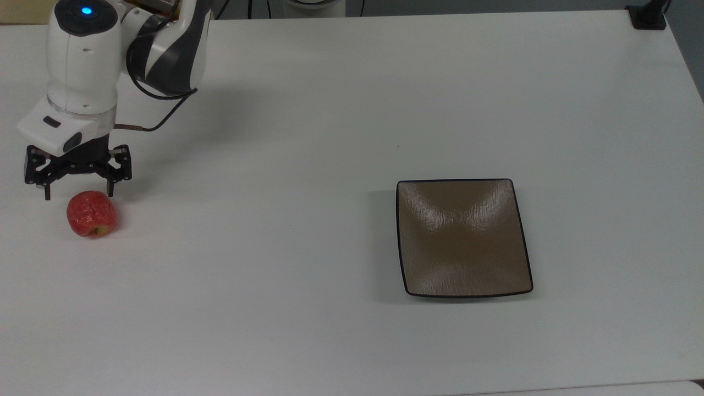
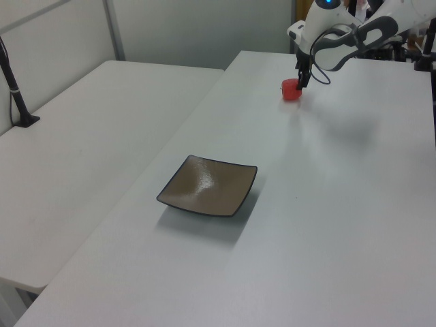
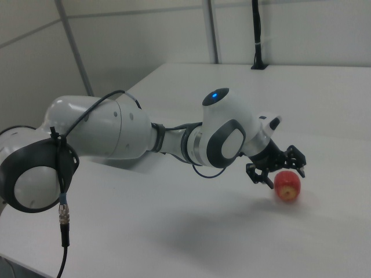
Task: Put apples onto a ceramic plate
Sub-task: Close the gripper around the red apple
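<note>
Fingers (image 1: 77, 193) spread wide above apple (image 1: 92, 214) — plate (image 1: 463, 238) well apart.

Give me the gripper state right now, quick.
Gripper: open, holding nothing, fingers spread just above the apple on the table.

Three fixed cameras around one tabletop (image 1: 330, 110)

Top view looks steeply down; left view looks along it from afar; right view sits close beside the arm (image 3: 116, 136). All share the apple (image 1: 92, 214).
</note>
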### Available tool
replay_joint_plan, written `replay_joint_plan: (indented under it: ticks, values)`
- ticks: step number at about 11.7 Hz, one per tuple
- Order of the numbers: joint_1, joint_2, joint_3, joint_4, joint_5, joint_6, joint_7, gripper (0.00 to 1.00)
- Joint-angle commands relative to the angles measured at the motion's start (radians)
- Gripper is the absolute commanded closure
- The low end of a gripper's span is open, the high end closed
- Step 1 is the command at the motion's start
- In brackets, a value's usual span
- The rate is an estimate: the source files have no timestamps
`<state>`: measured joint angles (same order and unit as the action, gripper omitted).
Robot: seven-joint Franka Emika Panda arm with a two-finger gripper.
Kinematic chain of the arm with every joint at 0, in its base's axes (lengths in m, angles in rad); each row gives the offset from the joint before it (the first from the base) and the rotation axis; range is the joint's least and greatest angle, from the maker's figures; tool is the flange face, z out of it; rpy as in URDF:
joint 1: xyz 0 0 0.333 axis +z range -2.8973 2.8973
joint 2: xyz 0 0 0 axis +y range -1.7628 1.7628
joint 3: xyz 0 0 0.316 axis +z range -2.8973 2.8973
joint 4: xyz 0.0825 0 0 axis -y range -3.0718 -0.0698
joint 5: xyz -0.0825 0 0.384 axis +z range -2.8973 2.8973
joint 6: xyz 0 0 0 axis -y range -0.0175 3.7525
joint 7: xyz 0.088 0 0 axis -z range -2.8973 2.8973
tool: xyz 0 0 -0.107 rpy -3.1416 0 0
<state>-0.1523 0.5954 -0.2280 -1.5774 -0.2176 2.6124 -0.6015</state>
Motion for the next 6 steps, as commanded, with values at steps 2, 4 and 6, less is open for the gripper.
replay_joint_plan:
  ticks: [2, 4, 6]
  values:
    - [0.007, 0.035, -0.004, 0.025, -0.019, 0.034, -0.012, 0.0]
    - [0.007, 0.063, -0.004, 0.048, -0.019, 0.034, -0.012, 0.0]
    - [0.005, 0.073, -0.004, 0.048, -0.019, 0.047, -0.014, 0.22]
